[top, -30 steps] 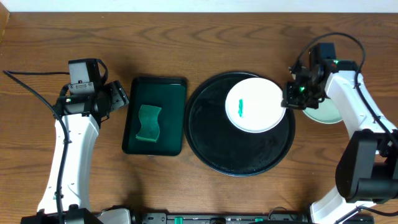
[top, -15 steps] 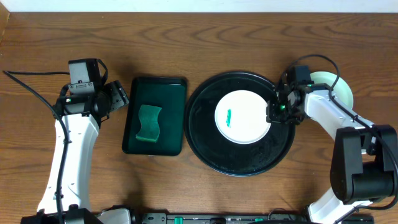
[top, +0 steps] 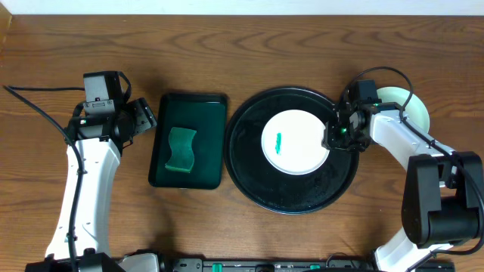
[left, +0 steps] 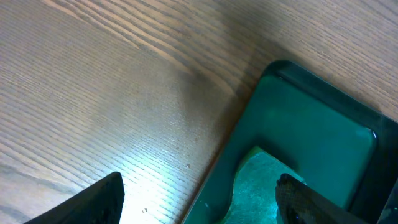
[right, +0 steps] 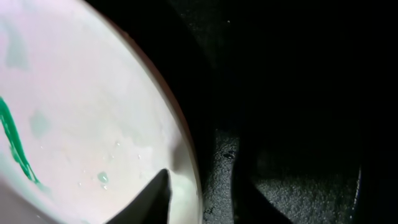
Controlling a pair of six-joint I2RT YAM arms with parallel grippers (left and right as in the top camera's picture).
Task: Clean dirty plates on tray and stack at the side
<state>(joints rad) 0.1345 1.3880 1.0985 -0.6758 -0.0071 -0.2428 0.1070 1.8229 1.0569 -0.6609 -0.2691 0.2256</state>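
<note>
Plate (top: pixel 291 143) with a green smear (top: pixel 278 142) lies flat in the middle of the black tray (top: pixel 257 177), its right rim at the right pincer (top: pixel 330 137). Whether those jaws grip the rim I cannot tell. A second plate (top: pixel 414 106) sits on the worktop (top: pixel 227 45) just right of the tray. The green tray (top: pixel 162 162) holds a sponge (top: pixel 181 149). The left pincer (left: pixel 199 202) gapes wide at its edge.

A brown wooden table (top: pixel 242 45) with long, wavy grain fills the overhead view. A dark green rectangular tray (top: pixel 208 113) rests on it. Beyond the tray, along the table's far edge, runs a thin pale strip (top: pixel 227 6); whether it is wall or floor is unclear. Just beside the tray, a soft patch of light (left: pixel 149 180) glares on the wood.
</note>
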